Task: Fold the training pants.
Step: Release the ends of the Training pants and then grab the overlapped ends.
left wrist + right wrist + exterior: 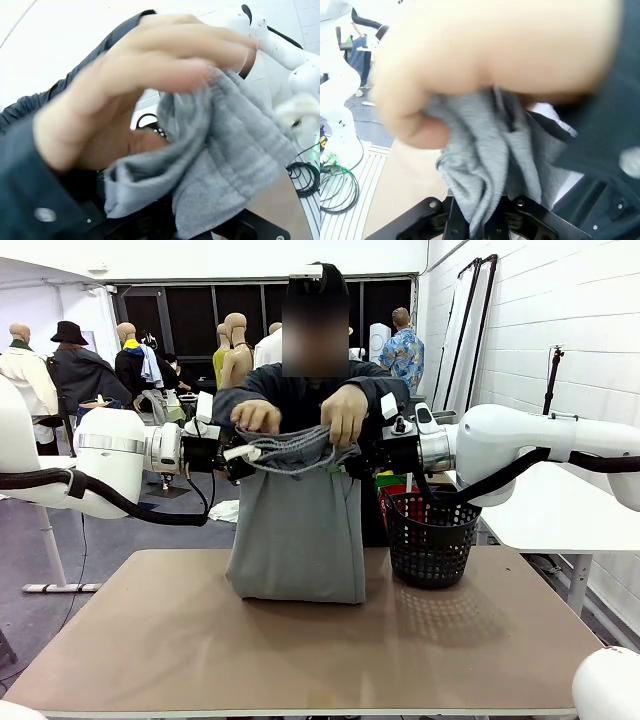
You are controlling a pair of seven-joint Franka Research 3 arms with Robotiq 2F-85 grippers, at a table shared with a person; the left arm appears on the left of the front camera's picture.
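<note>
The light grey training pants [297, 530] hang by their waistband above the table, and their lower end rests on the tabletop. My left gripper [238, 458] is shut on the waistband's left end and my right gripper [352, 462] is shut on its right end. The person's two hands [258, 416] grip the gathered waistband between my grippers. The left wrist view has a hand [140, 85] over the bunched grey cloth [235, 165]. Seen from the right wrist, the cloth [480, 165] runs down into my closed right gripper [485, 222], under a blurred hand [485, 50].
A black mesh basket [432, 538] stands on the table [150, 640] just right of the pants, under my right arm. The person stands right behind the hanging cloth. A white table [550, 510] sits at the right beyond the basket.
</note>
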